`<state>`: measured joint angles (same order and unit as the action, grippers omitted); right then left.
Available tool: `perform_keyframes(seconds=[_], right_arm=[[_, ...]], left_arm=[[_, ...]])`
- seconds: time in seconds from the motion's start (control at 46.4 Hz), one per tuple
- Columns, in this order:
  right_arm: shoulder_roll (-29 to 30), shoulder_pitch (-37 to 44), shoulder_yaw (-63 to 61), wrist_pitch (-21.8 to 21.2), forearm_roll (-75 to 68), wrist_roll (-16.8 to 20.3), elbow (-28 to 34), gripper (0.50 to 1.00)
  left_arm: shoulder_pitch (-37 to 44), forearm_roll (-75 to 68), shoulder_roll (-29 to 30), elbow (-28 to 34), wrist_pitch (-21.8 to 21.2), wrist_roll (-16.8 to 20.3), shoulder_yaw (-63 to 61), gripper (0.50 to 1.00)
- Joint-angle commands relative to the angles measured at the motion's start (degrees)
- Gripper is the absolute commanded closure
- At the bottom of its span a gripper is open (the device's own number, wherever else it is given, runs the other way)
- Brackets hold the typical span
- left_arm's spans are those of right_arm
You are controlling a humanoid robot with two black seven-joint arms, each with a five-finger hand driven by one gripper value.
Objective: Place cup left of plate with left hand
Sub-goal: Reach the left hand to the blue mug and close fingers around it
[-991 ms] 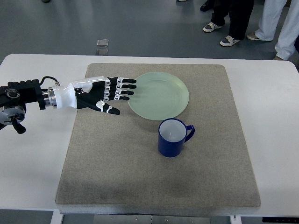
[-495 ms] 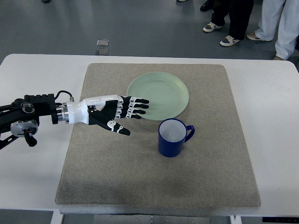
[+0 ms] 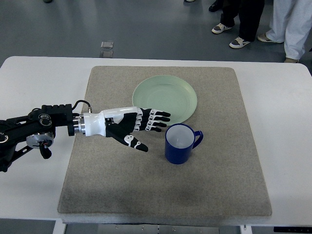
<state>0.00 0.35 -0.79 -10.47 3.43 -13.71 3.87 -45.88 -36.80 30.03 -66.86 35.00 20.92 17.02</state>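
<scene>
Blue cup (image 3: 181, 144) sits just right of the spread left hand (image 3: 130, 127)

Bright, even light (soft shadows)

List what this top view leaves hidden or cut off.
- Right arm: not in the top view at all.
- Left hand: its palm side faces away from the camera.
- Blue cup: far wall's outside hidden by its own rim.
- People: only legs and shoes show, cut by the top edge.

No readable text or labels.
</scene>
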Motion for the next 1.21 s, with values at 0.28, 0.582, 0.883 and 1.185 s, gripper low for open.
perform_keyframes(seconds=[0.28, 0.582, 0.883, 1.185], right_arm=[[0.0, 0.0, 0.0, 0.0, 0.0, 0.0, 0.0, 0.568], [0.0, 0.0, 0.0, 0.0, 0.0, 0.0, 0.0, 0.568], [0.0, 0.0, 0.0, 0.0, 0.0, 0.0, 0.0, 0.568], [0.0, 0.0, 0.0, 0.0, 0.0, 0.0, 0.0, 0.568]], left_arm=[[0.3, -1.7, -2.6, 0.5, 0.0, -0.1, -0.1, 0.501], [0.6, -1.7, -4.1, 2.0, 0.0, -0.2, -0.1, 0.501], [0.5, -1.7, -6.7, 4.4, -3.9, -0.3, -0.1, 0.501], [0.6, -1.6, -7.0, 3.8, -3.8, -0.2, -0.3, 0.5]])
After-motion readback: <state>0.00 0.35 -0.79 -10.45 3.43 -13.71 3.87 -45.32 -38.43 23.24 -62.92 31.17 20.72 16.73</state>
